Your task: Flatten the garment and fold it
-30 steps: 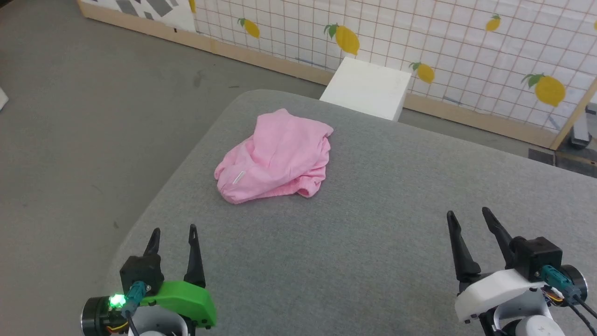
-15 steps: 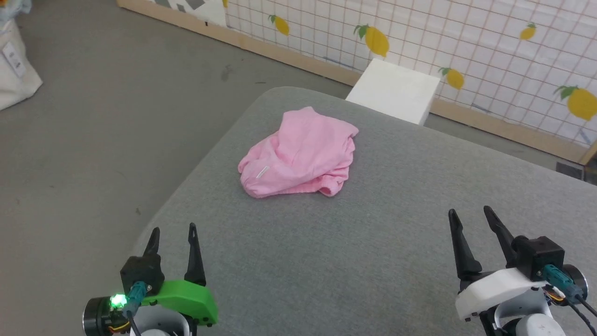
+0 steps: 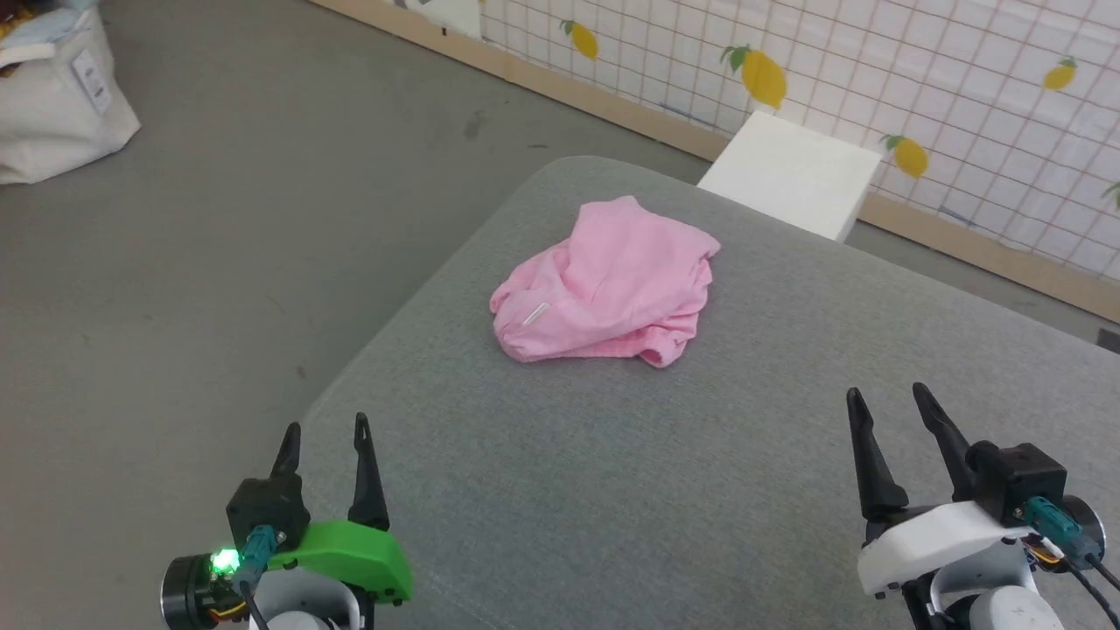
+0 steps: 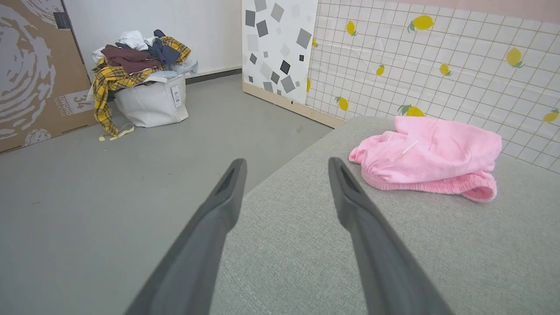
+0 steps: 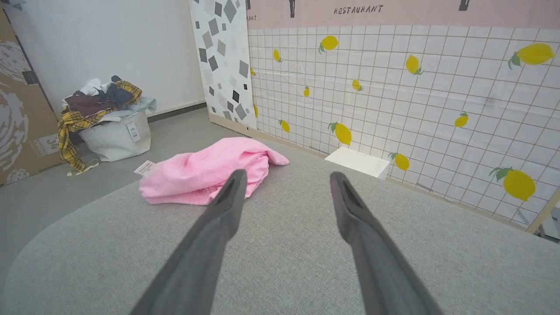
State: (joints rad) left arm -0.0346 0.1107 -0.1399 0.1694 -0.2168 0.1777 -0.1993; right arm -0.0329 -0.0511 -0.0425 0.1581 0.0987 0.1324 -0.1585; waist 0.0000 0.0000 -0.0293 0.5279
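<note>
soft pink cloth garment [image 3: 612, 284] on matt woven grey table [image 3: 665, 490].

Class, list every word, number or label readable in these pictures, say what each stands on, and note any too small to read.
"RESTAURANT": on the pink band topping the tiled wall.
"34": on the brown cardboard panel; smaller print beside it is blurred.
The white tag on the white fabric laundry bag: too small to read.
The small white label on the crumpled pink cloth garment: nothing legible.

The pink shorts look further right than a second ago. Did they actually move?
No. The shorts sit as before against the white box and table edge; the camera turned.
</note>
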